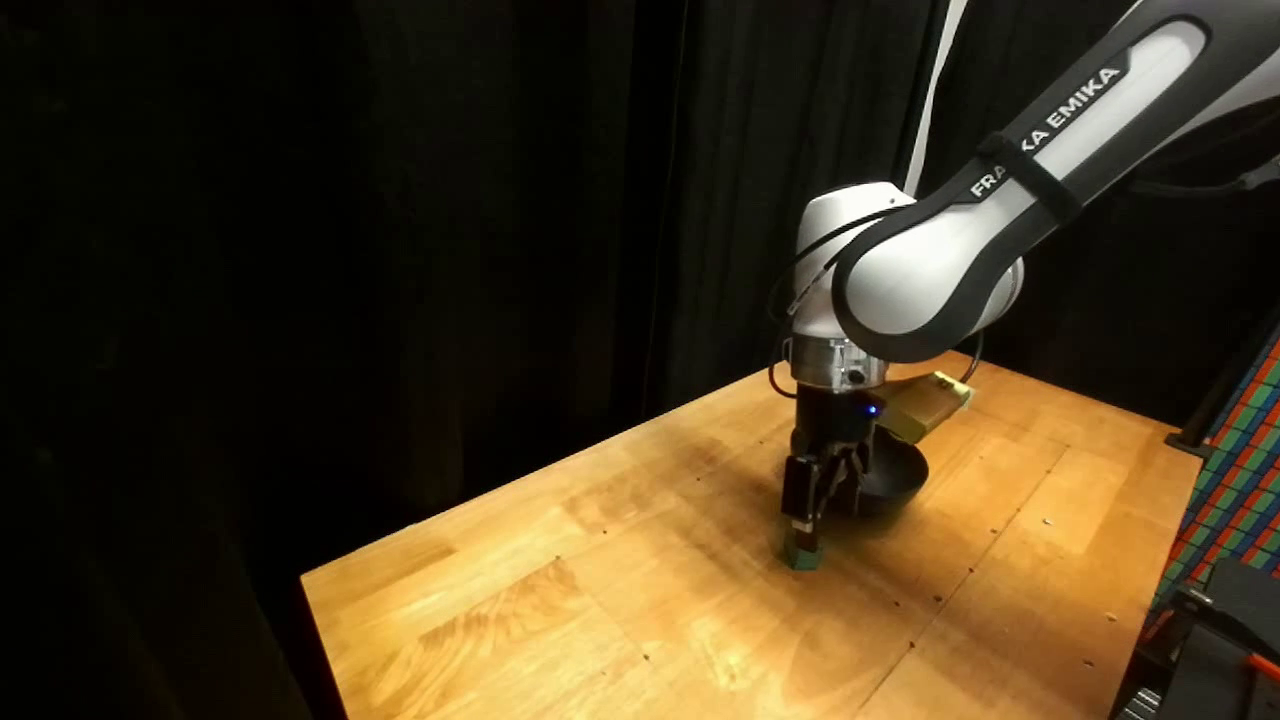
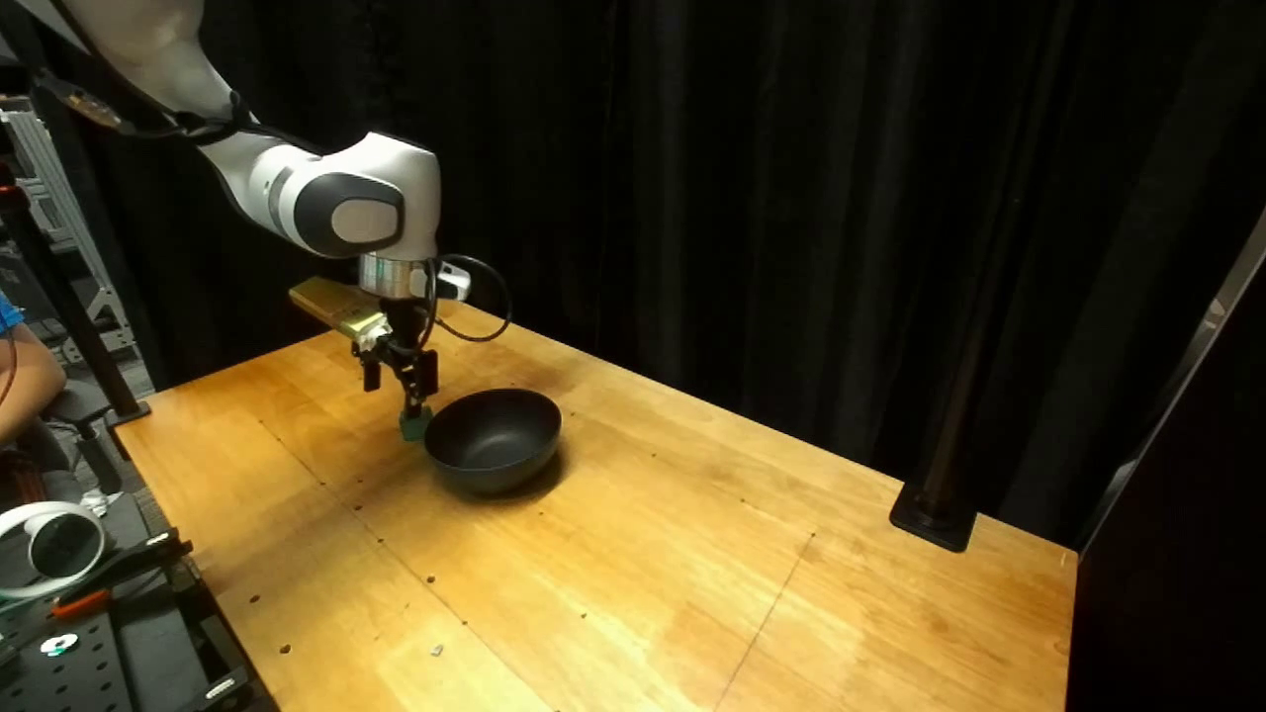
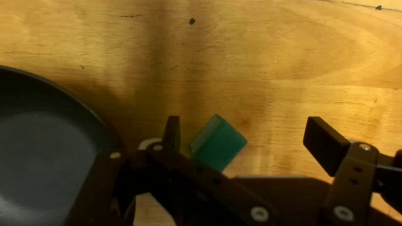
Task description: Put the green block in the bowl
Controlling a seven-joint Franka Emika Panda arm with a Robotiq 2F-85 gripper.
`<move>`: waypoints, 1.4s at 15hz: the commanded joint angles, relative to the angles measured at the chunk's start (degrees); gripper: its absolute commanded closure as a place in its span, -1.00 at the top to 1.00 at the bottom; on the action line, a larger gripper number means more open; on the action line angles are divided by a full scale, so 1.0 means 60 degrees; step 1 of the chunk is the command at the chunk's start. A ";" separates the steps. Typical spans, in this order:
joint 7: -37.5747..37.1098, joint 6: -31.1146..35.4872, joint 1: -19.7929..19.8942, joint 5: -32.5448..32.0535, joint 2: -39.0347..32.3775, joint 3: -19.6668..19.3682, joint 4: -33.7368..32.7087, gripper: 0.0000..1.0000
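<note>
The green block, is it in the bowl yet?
No, the wrist view shows the green block on the wooden table, outside the bowl.

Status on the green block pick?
Gripper open. Green block on table, unheld, between the jaws in wrist view, set cornerwise. Bowl close beside; could crowd the jaw on its side.

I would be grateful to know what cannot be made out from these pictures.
Wrist view: the lower part of the small green cube, behind the black two-finger gripper.
In an exterior view: the left part of the round black bowl, behind the gripper.
Wrist view: the bowl's left part, cut off by the edge.
In an exterior view: who owns the bare arm, cut off by the left edge.
</note>
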State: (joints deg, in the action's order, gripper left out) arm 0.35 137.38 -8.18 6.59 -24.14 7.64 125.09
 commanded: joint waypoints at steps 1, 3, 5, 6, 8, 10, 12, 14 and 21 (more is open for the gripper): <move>-0.0217 0.0345 -0.0067 -0.0015 -0.0480 0.0044 -0.0242 1.00; -0.0181 0.0490 -0.0015 0.0125 -0.0647 0.0113 -0.0281 1.00; -0.0186 0.1052 0.0011 0.0239 -0.0765 0.0170 -0.0208 1.00; -0.0270 0.1264 -0.0019 0.0209 -0.0828 0.0148 -0.0220 1.00; -0.0395 0.1595 -0.0023 0.0216 -0.0916 0.0150 -0.0222 1.00; -0.0528 0.1839 -0.0053 0.0166 -0.0952 0.0127 -0.0212 1.00; -0.0666 0.2043 -0.0091 0.0106 -0.0986 0.0081 -0.0198 0.47; -0.0654 0.1840 0.0001 0.0194 -0.0971 0.0148 -0.0220 0.16; -0.0252 0.0853 0.0310 0.0334 -0.0207 0.0351 0.0113 -0.79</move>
State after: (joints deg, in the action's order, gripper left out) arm -3.19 146.77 -8.17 7.01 -29.48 8.23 124.63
